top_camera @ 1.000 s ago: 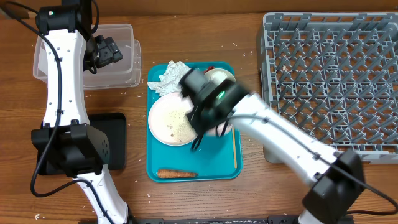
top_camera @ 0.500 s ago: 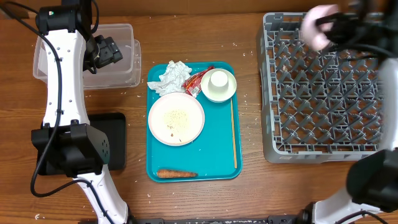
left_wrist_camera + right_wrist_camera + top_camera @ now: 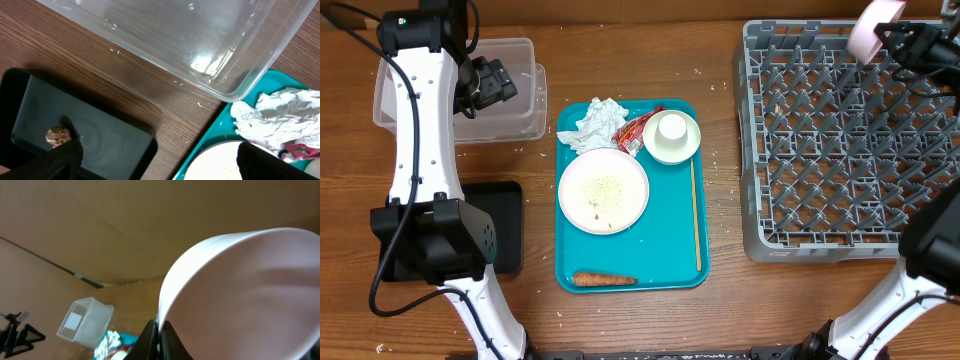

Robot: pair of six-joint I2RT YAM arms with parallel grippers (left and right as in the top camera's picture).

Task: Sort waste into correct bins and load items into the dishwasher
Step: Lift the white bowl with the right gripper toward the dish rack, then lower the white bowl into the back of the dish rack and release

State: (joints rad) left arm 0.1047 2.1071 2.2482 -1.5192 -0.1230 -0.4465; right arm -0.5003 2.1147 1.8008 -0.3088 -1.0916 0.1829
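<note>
My right gripper (image 3: 898, 33) hangs above the far right corner of the grey dishwasher rack (image 3: 850, 140), shut on the rim of a pale pink-white bowl (image 3: 875, 25). In the right wrist view the jaws (image 3: 160, 340) pinch that bowl's (image 3: 240, 295) edge. The left gripper (image 3: 495, 80) is open over the clear tub (image 3: 515, 60), nothing between its fingers (image 3: 55, 162). A brown food lump (image 3: 57, 135) lies in the black tray (image 3: 100, 130). On the teal tray (image 3: 680, 270) are a crumpled napkin (image 3: 598, 122), a red wrapper (image 3: 638, 130), a rice-flecked plate (image 3: 603, 190), a bowl holding a cup (image 3: 672, 137) and a carrot (image 3: 604, 280).
A thin wooden stick (image 3: 696, 215) lies along the teal tray's right side. The left arm's elbow (image 3: 430, 240) covers part of the black tray (image 3: 508, 225). Loose rice grains dot the wooden table (image 3: 720, 90) between the tray and the rack.
The right arm has swung from over the teal tray to above the rack's far right corner, carrying the bowl. The left arm has not moved.
</note>
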